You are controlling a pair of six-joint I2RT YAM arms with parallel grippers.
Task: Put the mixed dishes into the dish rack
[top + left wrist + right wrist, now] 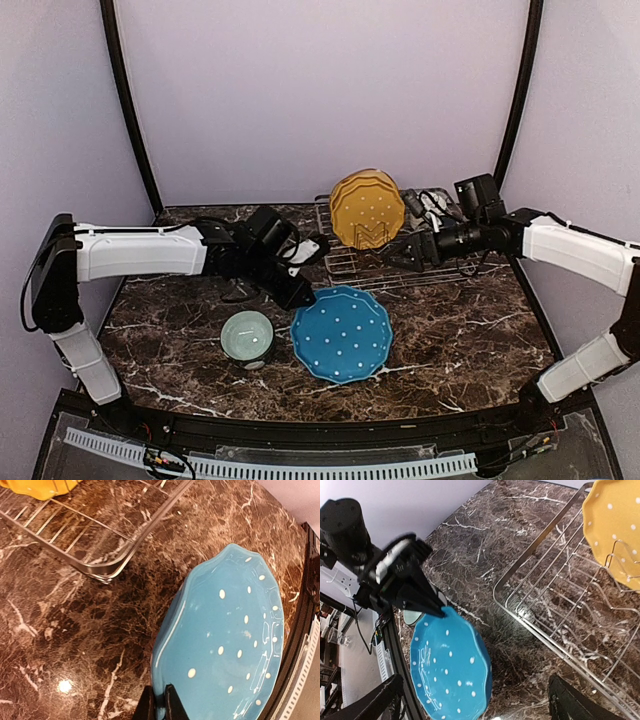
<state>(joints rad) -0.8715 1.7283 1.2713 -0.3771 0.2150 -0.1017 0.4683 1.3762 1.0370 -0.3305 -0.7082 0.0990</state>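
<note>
Stretching in low from the left edge of the top view, elbow sharply bent, wrist pitched down toward the marble tabletop [470,340]. Pinching the upper-left rim of the blue dotted plate [340,333] with the left gripper [305,296], fingers pressed together on the scalloped edge, probably tipping that side up for lifting edge-first off the stone. Leaving the mint-green bowl [247,335] at lower centre-left, just beside the plate and apart from both grippers. Keeping the dish rack [345,262] at upper centre-right, with 1 yellow dotted plate [367,208] standing upright between its prongs, likely the posture meant for the blue one too. Reaching in from the right edge with the forearm roughly level, holding the right gripper [402,257] over the rack's wires, 2 fingers spread wide, gripping nothing.
</note>
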